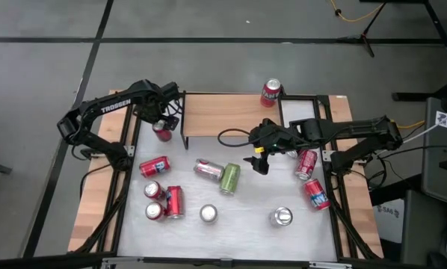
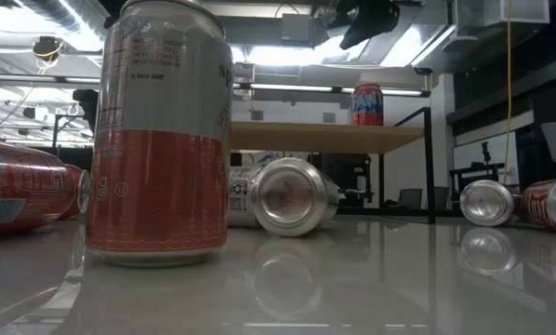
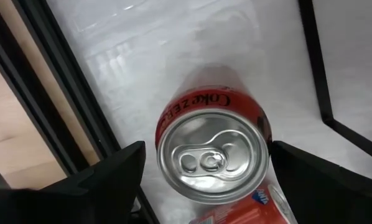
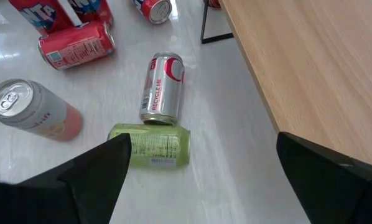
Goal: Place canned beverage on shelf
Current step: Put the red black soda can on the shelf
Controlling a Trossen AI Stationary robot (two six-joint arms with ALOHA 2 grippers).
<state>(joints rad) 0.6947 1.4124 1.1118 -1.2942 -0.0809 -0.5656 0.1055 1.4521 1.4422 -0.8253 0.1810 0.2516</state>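
Cans litter my table beside the shelf: left gripper spread around a red can, right gripper spread, empty.

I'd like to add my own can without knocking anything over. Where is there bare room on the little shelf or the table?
The shelf is almost bare: only one red can stands at its far right corner. On the table, the near edge in front of the two upright silver-topped cans is free. The left side is crowded with red cans.
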